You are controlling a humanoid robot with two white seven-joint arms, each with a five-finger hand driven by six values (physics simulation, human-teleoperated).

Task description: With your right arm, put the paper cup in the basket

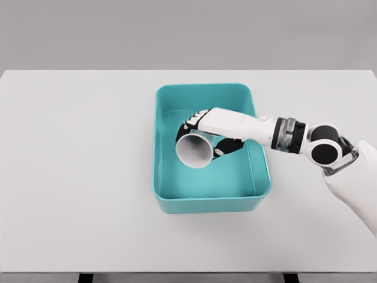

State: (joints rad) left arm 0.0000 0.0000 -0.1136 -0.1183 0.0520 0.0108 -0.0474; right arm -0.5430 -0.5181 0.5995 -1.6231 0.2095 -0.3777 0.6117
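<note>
1. The right hand (207,134) reaches in from the right edge and sits over the middle of the teal basket (166,97), its fingers wrapped around the paper cup (195,150).
2. The cup lies tilted on its side in that grasp, its open mouth turned toward the camera and a little left of the palm, inside the basket's rim as seen from above. Whether it touches the floor of the basket cannot be told from this view.
3. The step in hand looks like the release. To do it well, the robot would probably lower the hand until the cup rests on or just above the floor, then spread the fingers evenly so the cup does not roll away.
4. The left wall stands just beyond the cup's mouth; the far wall is a little farther off, and the near wall is well apart from the hand.
5. The forearm crosses the right wall, so a straight lift before drawing back toward the right seems the safest way out.
6. Around the basket the white table (76,177) offers open room on every side.
</note>
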